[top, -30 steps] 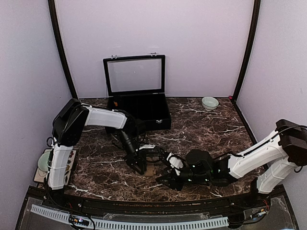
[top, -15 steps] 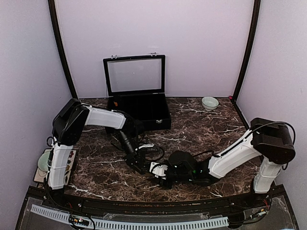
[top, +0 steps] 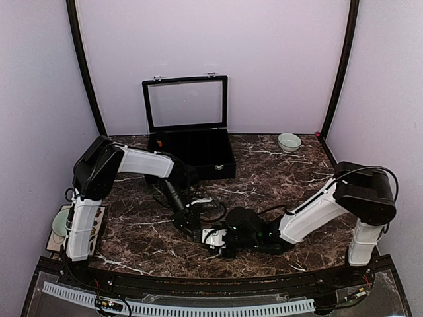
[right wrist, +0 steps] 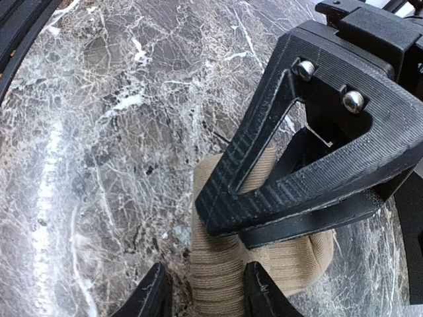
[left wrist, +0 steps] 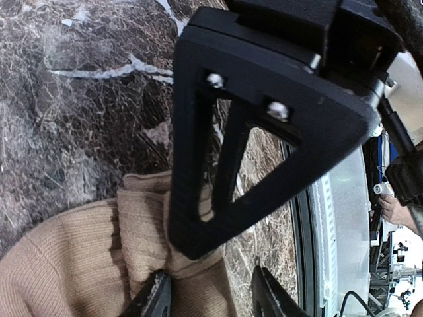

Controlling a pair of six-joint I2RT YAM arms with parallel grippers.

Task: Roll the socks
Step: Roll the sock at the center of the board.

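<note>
A ribbed tan sock lies bunched on the dark marble table. In the top view both grippers meet over it near the front middle and hide it. My left gripper is open, its tips straddling one folded end, with bare marble beside one tip. My right gripper is open too, its tips on either side of the rolled part of the sock. Each wrist view shows the other gripper's black finger pressing on the fabric: the right one and the left one.
A black case with its glass lid raised stands at the back centre. A small pale bowl sits at the back right. A green cup rests at the table's left edge. Loose cables trail behind the left gripper.
My right arm has swung left, bringing its gripper up against the left gripper. The tan patch of sock seen earlier in the top view is now covered. The left arm has hardly moved.
</note>
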